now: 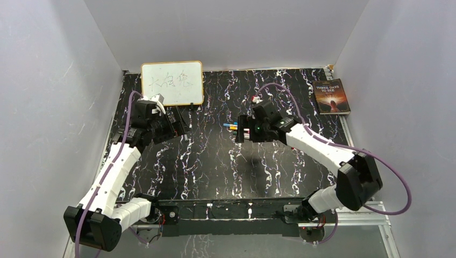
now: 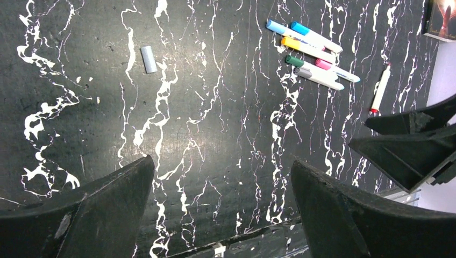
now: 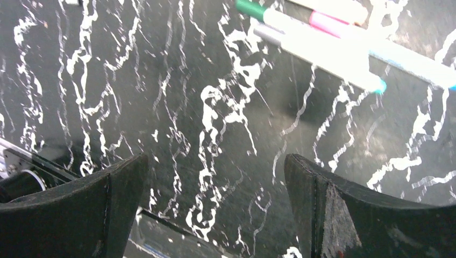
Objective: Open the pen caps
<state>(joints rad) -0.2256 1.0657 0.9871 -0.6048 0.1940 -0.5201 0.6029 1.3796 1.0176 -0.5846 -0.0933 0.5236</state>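
Several white-barrelled pens (image 2: 314,54) lie bunched on the black marbled table, with light blue, blue, yellow, green (image 2: 294,61) and pink (image 2: 323,63) pen caps on them. One more pen (image 2: 380,88) with a red end lies apart to their right. A grey cap (image 2: 148,59) lies alone, off to the left. In the right wrist view the same pens (image 3: 322,45) are at the top edge. My left gripper (image 2: 221,161) stands open over bare table, left of the bunch (image 1: 231,127). My right gripper (image 3: 215,158) is open too, just beside the pens, holding nothing.
A framed whiteboard (image 1: 172,83) with writing on it leans at the back left. A book (image 1: 332,97) lies at the back right. White walls close in three sides. The right gripper's black fingers (image 2: 414,145) show at the right of the left wrist view.
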